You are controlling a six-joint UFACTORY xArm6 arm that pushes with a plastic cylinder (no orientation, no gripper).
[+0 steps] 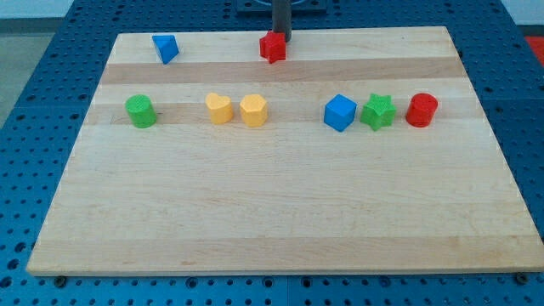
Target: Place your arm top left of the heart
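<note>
The yellow heart block (219, 109) lies left of the board's middle, with a yellow hexagon block (253, 110) touching or almost touching its right side. My tip (281, 40) stands at the top edge of the board, just above and right of a red star block (272, 47). The tip is well up and to the right of the heart.
A blue triangular block (166, 48) lies at the top left. A green cylinder (140, 111) lies left of the heart. At the right sit a blue cube (340, 112), a green star (377, 111) and a red cylinder (422, 110). The wooden board (272, 212) rests on a blue pegboard.
</note>
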